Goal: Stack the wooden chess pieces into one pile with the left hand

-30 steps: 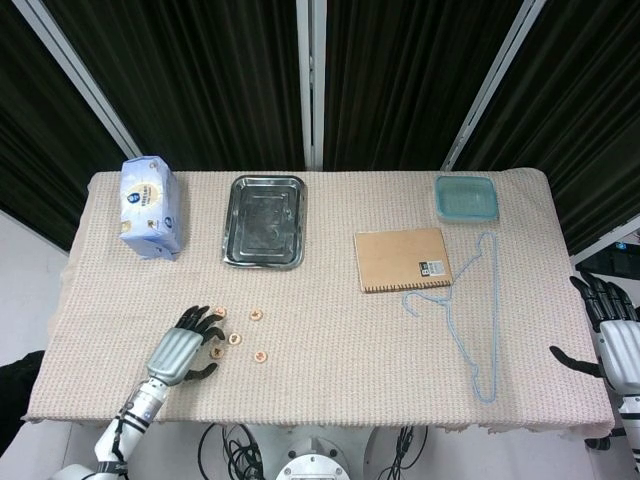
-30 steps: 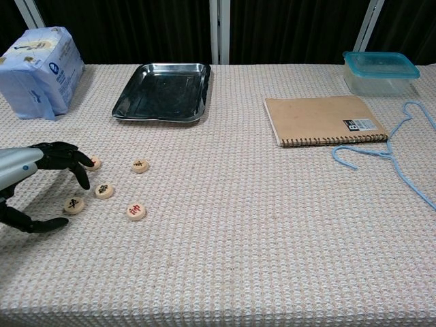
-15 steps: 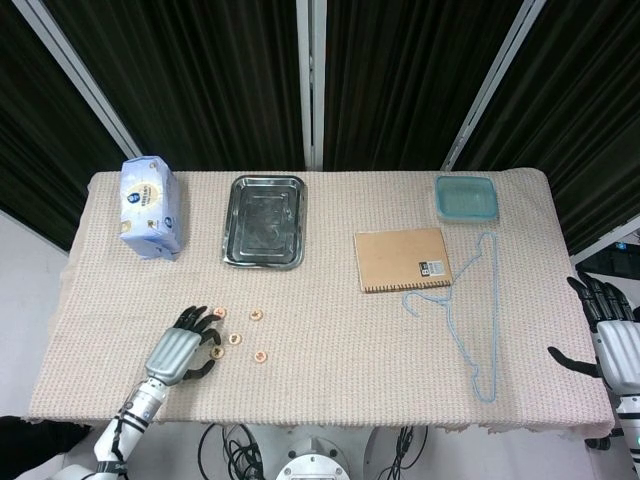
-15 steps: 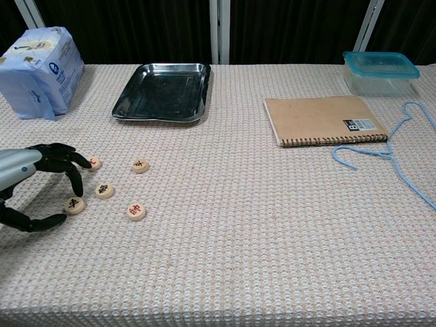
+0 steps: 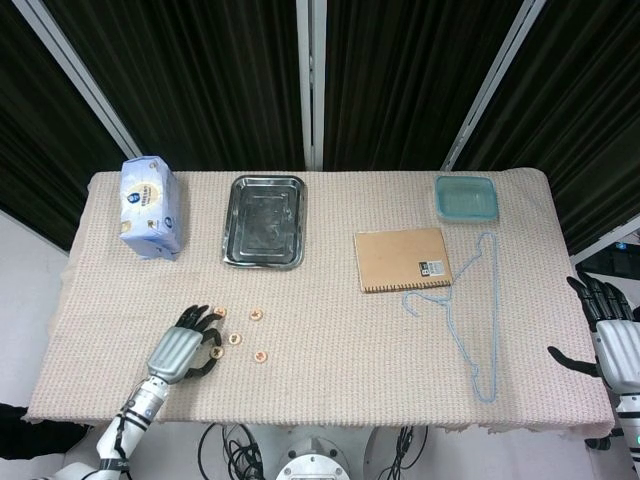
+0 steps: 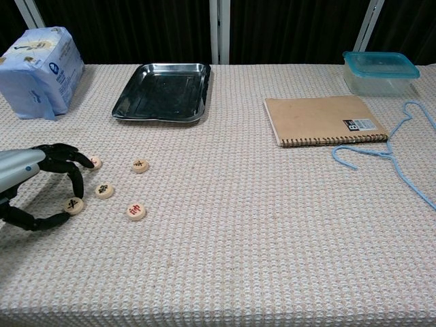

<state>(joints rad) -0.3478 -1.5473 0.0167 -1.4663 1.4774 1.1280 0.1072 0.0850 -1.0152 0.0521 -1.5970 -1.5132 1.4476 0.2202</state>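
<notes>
Several round wooden chess pieces lie loose on the cloth at the front left. My left hand (image 6: 34,187) (image 5: 180,350) arches over the nearest-left piece (image 6: 74,205) (image 5: 215,351). Its thumb and a fingertip (image 6: 80,193) touch that piece from opposite sides, pinching it while it still rests on the cloth. The other pieces lie apart: one by the knuckles (image 6: 95,163), one further right (image 6: 140,165), one in the middle (image 6: 104,190) and one at the front (image 6: 136,212). No piece lies on another. My right hand (image 5: 610,340) hangs off the table's right edge, fingers spread, holding nothing.
A blue tissue pack (image 6: 39,70) stands at the back left, and a steel tray (image 6: 163,92) behind the pieces. A brown notebook (image 6: 321,119), a blue hanger (image 6: 402,146) and a teal lidded box (image 6: 380,71) occupy the right side.
My left hand's fingers have curled down and its thumb has come in, closing onto the near-left piece. The pieces and my right hand have stayed put.
</notes>
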